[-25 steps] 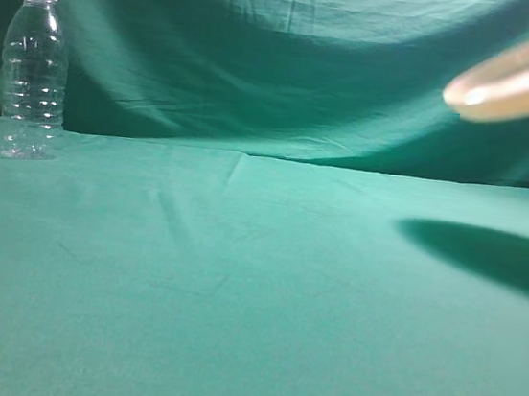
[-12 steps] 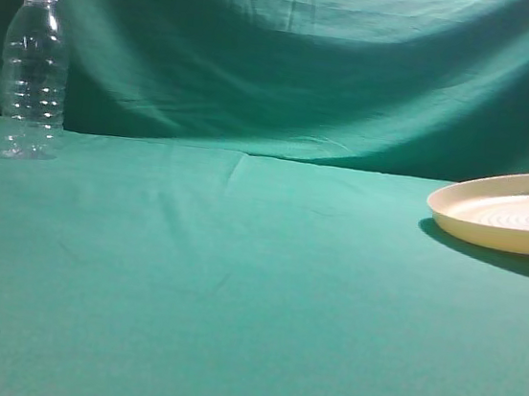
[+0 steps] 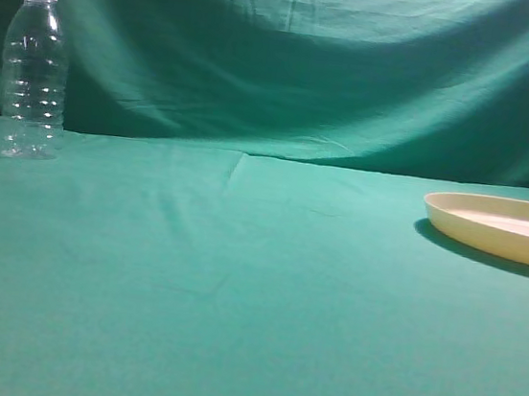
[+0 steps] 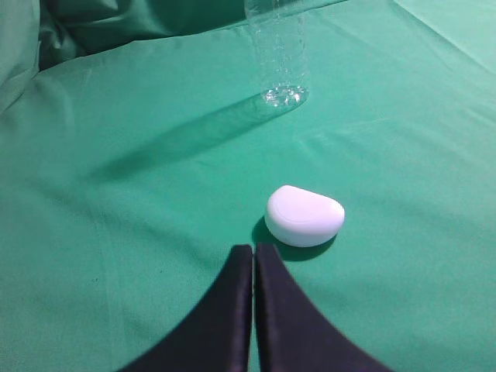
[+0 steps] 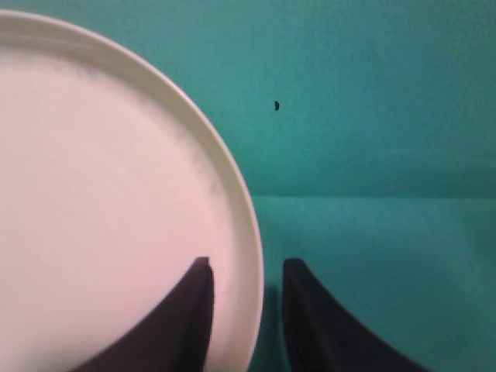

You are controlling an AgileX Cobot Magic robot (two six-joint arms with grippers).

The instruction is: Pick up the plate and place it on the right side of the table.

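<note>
1. The table [image 3: 234, 291] is covered in teal-green cloth, mostly smooth, with a few shallow creases running toward the back edge.
2. Behind it hangs a backdrop [image 3: 291, 56] of the same green cloth, draped in broad sagging folds and darker in the middle.
3. A clear ribbed bottle [image 3: 35, 68] stands upright at the far left, close to where the table meets the backdrop.
4. From the left wrist view the bottle [image 4: 279, 54] throws a long shadow to the left, and a small white rounded object [image 4: 304, 215] lies on the cloth well short of it, just ahead of the claw.
5. The plate [image 3: 498, 227] sits at the right side of the table, cut off by the picture's right edge.
6. It rests flat on the cloth, open face up, its rim level; being round, it has no long axis to speak of.
7. A thin dark shadow hugs its near left edge.
8. The left claw [image 4: 253, 256] hovers above the cloth with its two dark fingers pressed together, nothing between them.
9. The right claw [image 5: 246, 271] has its fingers parted, one over the inside of the plate [image 5: 93, 209] and one outside, straddling the rim; whether either finger touches it I cannot tell.
</note>
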